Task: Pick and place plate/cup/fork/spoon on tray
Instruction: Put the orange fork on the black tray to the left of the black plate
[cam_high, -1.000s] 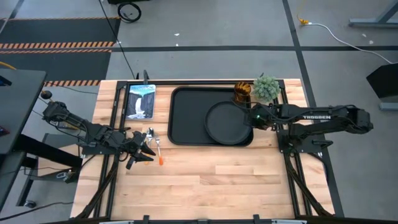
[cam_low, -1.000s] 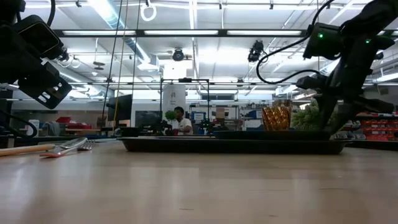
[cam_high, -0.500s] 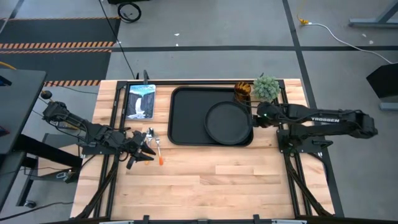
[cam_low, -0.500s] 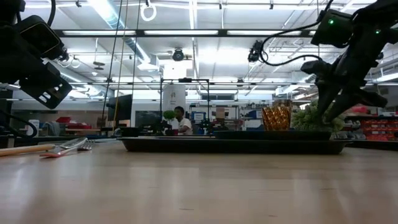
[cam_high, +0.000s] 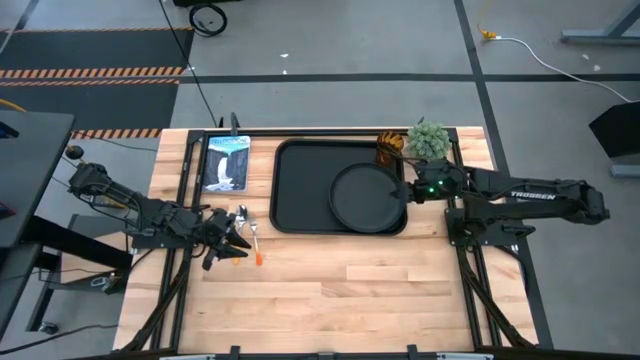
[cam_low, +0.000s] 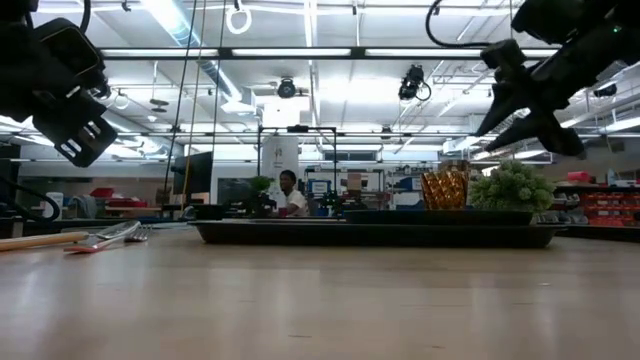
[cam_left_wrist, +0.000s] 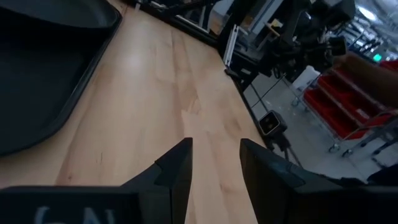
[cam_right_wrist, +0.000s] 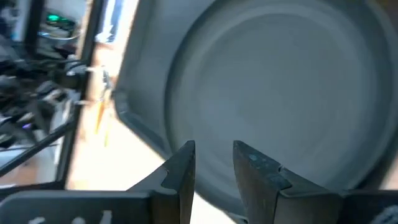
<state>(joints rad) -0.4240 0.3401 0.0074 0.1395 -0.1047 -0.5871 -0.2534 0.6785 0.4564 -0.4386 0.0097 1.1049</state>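
The round black plate (cam_high: 365, 197) lies flat in the right half of the black tray (cam_high: 300, 190); it also fills the right wrist view (cam_right_wrist: 280, 81). The amber cup (cam_high: 389, 148) stands in the tray's far right corner. The fork and spoon (cam_high: 250, 235) lie side by side on the table left of the tray, silver ends toward the far edge. My right gripper (cam_high: 406, 192) is open and empty, raised over the plate's right rim. My left gripper (cam_high: 226, 240) is open and empty just left of the cutlery.
A green bushy plant (cam_high: 428, 140) stands right of the cup, close behind my right arm. A picture card (cam_high: 226, 162) lies left of the tray at the far side. Bare wood (cam_high: 340, 290) spans the near half of the table.
My right gripper has risen from the plate's right rim and moved a little toward the table's middle. The plate has stayed flat in the tray.
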